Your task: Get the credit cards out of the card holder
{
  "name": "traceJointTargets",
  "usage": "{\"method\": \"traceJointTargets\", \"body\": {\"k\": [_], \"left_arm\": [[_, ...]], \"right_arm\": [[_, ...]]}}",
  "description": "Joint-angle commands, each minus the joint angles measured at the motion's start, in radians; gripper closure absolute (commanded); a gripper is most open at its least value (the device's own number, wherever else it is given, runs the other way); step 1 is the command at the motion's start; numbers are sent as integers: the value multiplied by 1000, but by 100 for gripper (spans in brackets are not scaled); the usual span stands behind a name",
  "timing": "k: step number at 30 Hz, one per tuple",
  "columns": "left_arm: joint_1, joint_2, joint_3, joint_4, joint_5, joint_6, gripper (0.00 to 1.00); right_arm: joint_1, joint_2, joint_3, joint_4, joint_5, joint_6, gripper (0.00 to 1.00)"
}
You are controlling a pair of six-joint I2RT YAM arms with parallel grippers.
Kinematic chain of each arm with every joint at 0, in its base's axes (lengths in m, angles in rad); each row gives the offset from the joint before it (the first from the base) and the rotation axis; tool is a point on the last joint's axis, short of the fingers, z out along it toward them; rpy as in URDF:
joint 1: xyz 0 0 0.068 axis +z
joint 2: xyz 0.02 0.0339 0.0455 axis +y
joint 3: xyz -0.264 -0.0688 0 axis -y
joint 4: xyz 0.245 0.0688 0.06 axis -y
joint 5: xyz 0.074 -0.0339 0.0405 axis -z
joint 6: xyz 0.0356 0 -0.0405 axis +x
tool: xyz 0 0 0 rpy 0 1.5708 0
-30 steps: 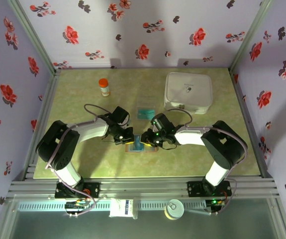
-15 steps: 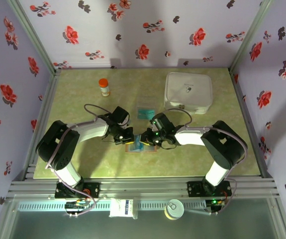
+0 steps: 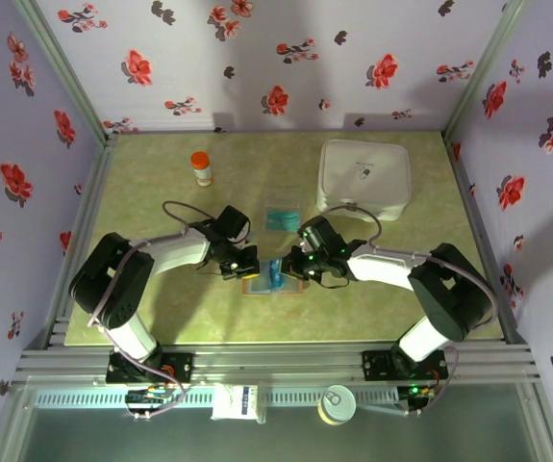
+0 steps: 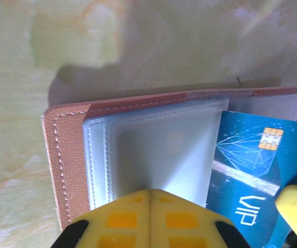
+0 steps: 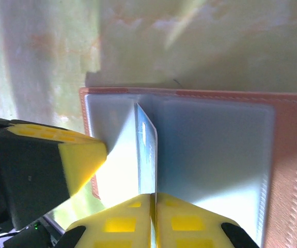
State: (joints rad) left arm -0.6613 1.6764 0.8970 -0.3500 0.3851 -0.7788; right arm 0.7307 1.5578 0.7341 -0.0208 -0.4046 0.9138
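At lower frame centre, my left fingers (image 4: 148,204) pressed down on the card holder (image 4: 68,150) sleeve; my right fingers (image 5: 153,206) grasped a teal credit card (image 5: 147,147).

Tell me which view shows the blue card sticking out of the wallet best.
The left wrist view: the blue card lies face-on, chip and VIP lettering readable. The right wrist view catches it edge-on; the top view gives a small teal patch.

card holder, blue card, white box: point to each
card holder (image 4: 65,155), left wrist view, stitched brown rim
blue card (image 4: 251,170), left wrist view, printed face
white box (image 3: 364,178), top view, lid centre
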Motion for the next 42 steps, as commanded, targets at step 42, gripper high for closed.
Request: {"method": "traceJointTargets", "body": {"k": [42], "left_arm": [[79,-201,-106,-1,-36,-9,93]], "right_arm": [[-150,456,1161,-1052,172,-1724,100]]}}
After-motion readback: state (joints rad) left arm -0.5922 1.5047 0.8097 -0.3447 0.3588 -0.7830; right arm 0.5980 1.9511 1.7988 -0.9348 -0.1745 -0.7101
